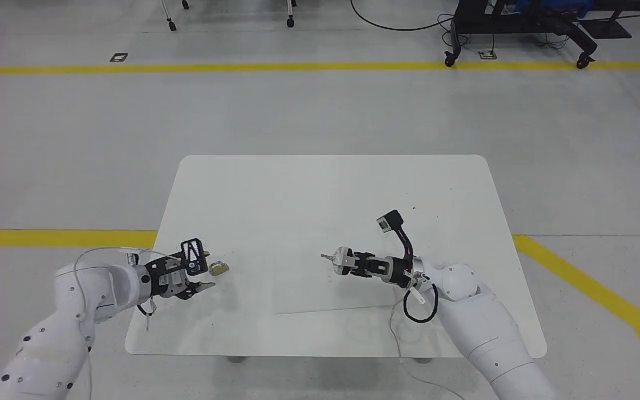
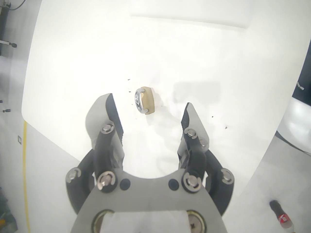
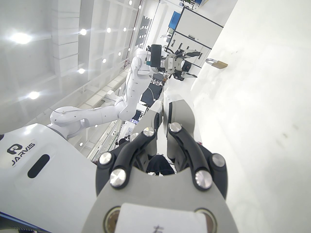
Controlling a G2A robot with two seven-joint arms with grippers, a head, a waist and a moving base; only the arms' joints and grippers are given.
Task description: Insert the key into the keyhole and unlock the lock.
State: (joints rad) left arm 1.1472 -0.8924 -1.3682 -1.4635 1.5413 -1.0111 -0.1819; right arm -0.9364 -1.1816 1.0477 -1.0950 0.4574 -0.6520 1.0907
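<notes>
Table (image 1: pixel 330 190): white; read its top view as your clock face.
Left gripper (image 1: pixel 203 278): at the 8 o'clock edge, facing 3 o'clock, jaws spread wide, holding nothing.
Right gripper (image 1: pixel 338 260): just off centre toward 6 o'clock, pointing at 9 o'clock, fingers pinched nearly together on the key.
Lock (image 1: pixel 218 268): brass body, silver shackle. You'll find it on the table just ahead of the left fingertips, not touching them.
Key (image 1: pixel 326 258): you see only a thin tip jutting toward 9 o'clock, well apart from the lock.
</notes>
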